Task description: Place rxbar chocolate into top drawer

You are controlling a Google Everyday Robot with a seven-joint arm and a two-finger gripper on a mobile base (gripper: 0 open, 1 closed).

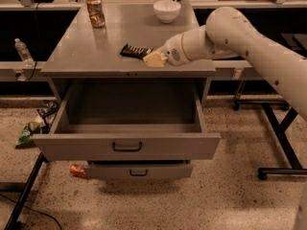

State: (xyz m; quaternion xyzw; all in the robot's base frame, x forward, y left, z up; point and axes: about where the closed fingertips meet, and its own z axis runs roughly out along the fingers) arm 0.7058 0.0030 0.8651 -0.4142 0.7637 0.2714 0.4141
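The rxbar chocolate [134,51] is a dark flat bar lying on the grey table top [96,47], near its front middle. My gripper [154,59], with cream tips, is low over the table at the bar's right end and touches or nearly touches it. The white arm reaches in from the right. The top drawer [127,146] is pulled wide open below the table top, its inside empty, with a dark bar handle on its front. It sits directly under and in front of the bar.
An orange-gold can [95,11] and a white bowl [167,10] stand at the back of the table. The lower drawer [139,171] is slightly open. A water bottle [23,51] and litter [29,131] lie to the left. A black frame leg [280,147] stands at right.
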